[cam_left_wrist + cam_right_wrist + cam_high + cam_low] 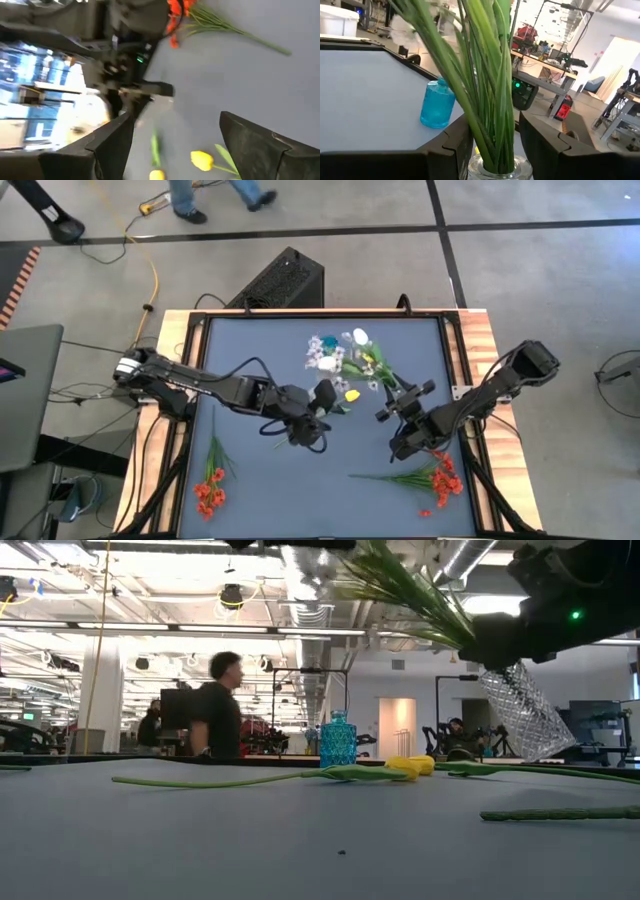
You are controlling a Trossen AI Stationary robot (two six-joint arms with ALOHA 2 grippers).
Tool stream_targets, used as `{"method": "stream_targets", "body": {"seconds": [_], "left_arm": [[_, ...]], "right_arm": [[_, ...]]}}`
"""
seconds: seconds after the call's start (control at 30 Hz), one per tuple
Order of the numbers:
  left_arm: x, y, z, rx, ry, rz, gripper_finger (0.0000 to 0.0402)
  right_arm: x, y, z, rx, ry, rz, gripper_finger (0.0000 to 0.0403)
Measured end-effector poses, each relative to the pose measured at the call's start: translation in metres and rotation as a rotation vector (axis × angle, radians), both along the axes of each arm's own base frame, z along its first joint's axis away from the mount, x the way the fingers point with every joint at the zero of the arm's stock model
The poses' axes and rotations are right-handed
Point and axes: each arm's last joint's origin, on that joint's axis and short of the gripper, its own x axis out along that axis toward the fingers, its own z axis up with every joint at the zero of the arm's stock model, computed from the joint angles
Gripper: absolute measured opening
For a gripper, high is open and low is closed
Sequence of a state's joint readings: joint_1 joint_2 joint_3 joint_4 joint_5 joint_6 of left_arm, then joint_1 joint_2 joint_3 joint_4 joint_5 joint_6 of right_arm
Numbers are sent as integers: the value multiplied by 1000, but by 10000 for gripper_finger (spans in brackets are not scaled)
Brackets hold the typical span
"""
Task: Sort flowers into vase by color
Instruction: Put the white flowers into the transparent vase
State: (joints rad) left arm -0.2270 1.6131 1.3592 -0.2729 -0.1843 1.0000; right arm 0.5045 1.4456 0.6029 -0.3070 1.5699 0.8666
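My right gripper (402, 408) is shut on a clear cut-glass vase (525, 712) holding green-stemmed white and pale lilac flowers (345, 358). A blue vase (338, 740) stands upright near the far edge. Two yellow tulips (351, 394) lie flat on the table at mid-table. My left gripper (175, 120) hangs open just near-left of them, with nothing between its fingers. Red flowers lie flat at the near left (210, 488) and the near right (440, 478). My right gripper pinches the glass vase's upper part, just below its rim (495, 169), between its two fingers. The fingers come in about level from the table's right side. The vase hangs tilted and clear of the table, its mouth and stems (490, 85) leaning toward the far left.
Wooden rails (478, 350) border the blue-grey table top. A black box (278, 280) and cables lie on the floor beyond the far edge. People stand in the room behind the table. There is bare table at the near middle (320, 490).
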Motion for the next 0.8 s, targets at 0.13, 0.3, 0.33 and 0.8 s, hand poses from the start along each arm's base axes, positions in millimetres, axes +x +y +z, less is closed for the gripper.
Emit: {"method": "stream_targets", "body": {"seconds": [0.13, 0.3, 0.33, 0.8], "left_arm": [[-3, -14, 6, 26, -13, -9, 284], [-9, -25, 8, -69, 26, -84, 284], [-10, -25, 8, -88, 32, -76, 284], [-3, 6, -13, 129, 75, 139, 283]], "right_arm": [[2, 1, -3, -2, 4, 0, 172], [1, 1, -1, -4, 6, 0, 172], [1, 1, 0, -3, 4, -1, 172], [2, 1, 0, 4, -8, 0, 172]]}}
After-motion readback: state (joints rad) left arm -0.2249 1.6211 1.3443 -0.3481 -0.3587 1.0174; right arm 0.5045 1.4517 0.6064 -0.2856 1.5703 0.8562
